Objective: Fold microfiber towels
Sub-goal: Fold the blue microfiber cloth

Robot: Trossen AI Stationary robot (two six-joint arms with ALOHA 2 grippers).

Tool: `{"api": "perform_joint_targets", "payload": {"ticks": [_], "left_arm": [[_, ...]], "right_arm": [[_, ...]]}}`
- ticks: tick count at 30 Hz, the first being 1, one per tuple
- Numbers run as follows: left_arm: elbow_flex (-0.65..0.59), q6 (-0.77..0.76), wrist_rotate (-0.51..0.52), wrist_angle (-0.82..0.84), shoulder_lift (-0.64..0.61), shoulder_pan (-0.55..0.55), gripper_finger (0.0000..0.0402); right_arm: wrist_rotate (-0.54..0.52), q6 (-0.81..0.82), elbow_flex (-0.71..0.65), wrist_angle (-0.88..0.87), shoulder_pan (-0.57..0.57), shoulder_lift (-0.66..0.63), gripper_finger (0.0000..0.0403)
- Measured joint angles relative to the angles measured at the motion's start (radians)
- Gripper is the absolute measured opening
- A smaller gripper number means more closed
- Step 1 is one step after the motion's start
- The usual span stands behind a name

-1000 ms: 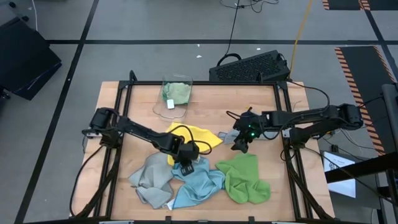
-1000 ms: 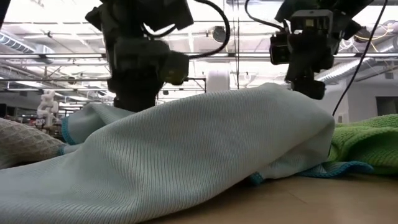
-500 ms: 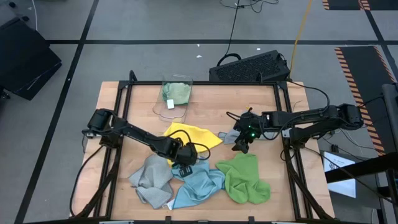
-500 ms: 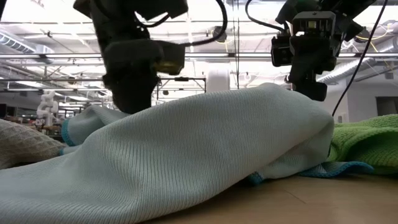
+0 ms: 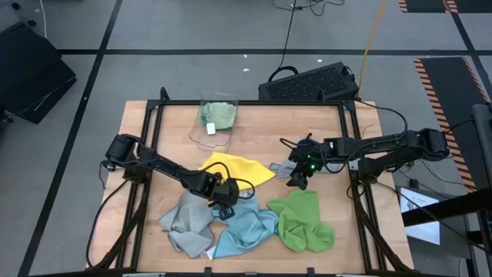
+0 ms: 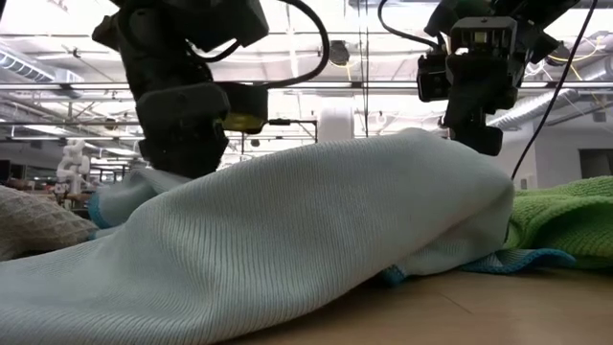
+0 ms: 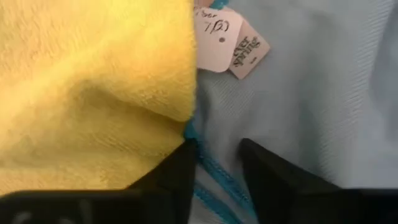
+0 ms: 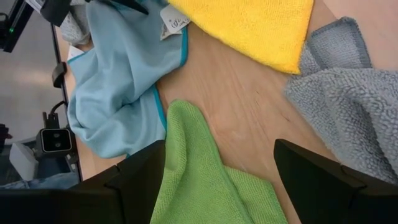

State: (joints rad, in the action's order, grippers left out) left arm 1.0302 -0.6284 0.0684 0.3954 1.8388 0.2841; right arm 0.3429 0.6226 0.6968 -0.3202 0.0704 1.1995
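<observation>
My left gripper (image 7: 214, 177) points down over the far edge of the light blue towel (image 5: 246, 227), right beside the yellow towel (image 5: 234, 168). It is open, with the blue towel's teal hem (image 7: 208, 163) between its fingers and white tags (image 7: 230, 43) just beyond them. In the low view the blue towel (image 6: 316, 230) hides its tips. My right gripper (image 5: 298, 178) hangs open above the table, over a small grey towel (image 8: 348, 99). A bright green towel (image 5: 304, 221) and a larger grey towel (image 5: 187, 223) lie crumpled near the front edge. My left gripper comes at the light blue towel's teal-hemmed far edge (image 7: 208, 163) from above, one finger on each side of the hem. I cannot tell whether the fingers touch the cloth. The towel lies rumpled on the table.
A clear plastic bin (image 5: 206, 131) with a pale green towel (image 5: 221, 115) stands at the far edge. Black frame rails (image 5: 146, 154) run along the table's sides. A black case lies beyond the far edge. Bare wood (image 5: 307, 127) shows at the far right.
My left gripper has gone toward the table's left edge and sunk a little, down behind the light blue towel's far edge. My right arm has kept still.
</observation>
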Motion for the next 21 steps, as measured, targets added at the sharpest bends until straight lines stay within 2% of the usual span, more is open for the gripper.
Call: {"api": "perform_joint_targets", "payload": {"ticks": [4,5,9,16,21], "left_arm": [[0.012,0.047,-0.045,-0.005,0.003,-0.017,0.0028],[0.018,0.046,-0.059,0.002,-0.003,-0.023,0.0016],[0.052,0.024,-0.072,0.034,-0.041,-0.037,0.0015],[0.125,0.036,0.017,0.030,-0.179,-0.037,0.0008],[0.153,0.071,0.059,0.021,-0.250,-0.037,0.0005]], "right_arm": [[0.001,0.001,0.000,0.000,0.000,0.000,0.0290],[0.001,0.002,0.000,0.000,0.000,0.000,0.0290],[0.002,0.019,0.000,0.001,0.000,0.000,0.0290],[0.002,0.041,0.000,0.031,0.000,0.000,0.0290],[0.002,0.058,0.001,0.114,0.000,0.000,0.0290]]}}
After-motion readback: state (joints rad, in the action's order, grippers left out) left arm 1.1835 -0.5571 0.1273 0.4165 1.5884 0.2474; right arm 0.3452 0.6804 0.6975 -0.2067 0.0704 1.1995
